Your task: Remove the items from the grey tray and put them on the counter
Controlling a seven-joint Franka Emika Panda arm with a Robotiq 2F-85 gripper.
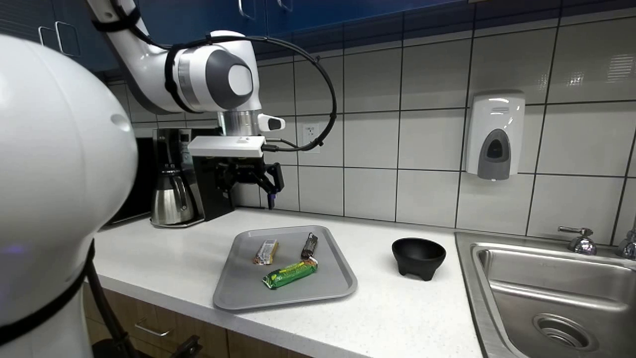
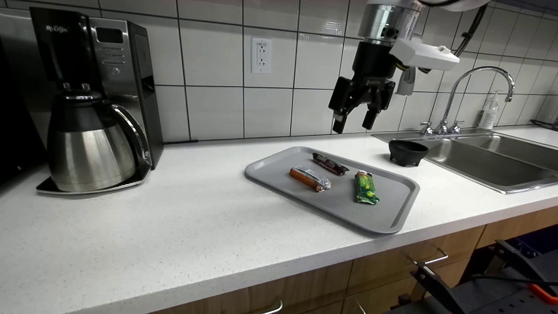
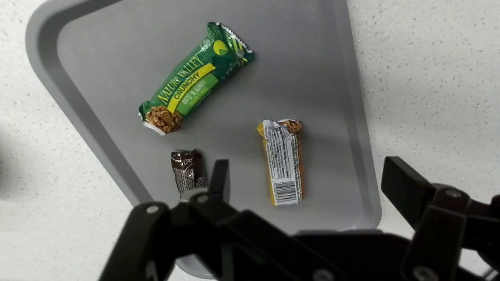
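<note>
Below the jaws, held wide apart, the grey tray (image 2: pixel 342 196) is borne by the white bench (image 2: pixel 187 231). On the tray, viewed from the wrist, a barcoded bar (image 3: pixel 284 168) is seen through the jaws' gap, a brown bar (image 3: pixel 188 171) is partly hidden by them, and a green bar (image 3: pixel 196 81) is found farther off.

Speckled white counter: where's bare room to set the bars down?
Widest: speckled white counter between the black-and-steel coffee maker and the flat grey plastic tray. Smaller: between the tray and the black footed bowl. Crowded: between the bowl and steel sink, and where the tray nears the counter's front edge.
</note>
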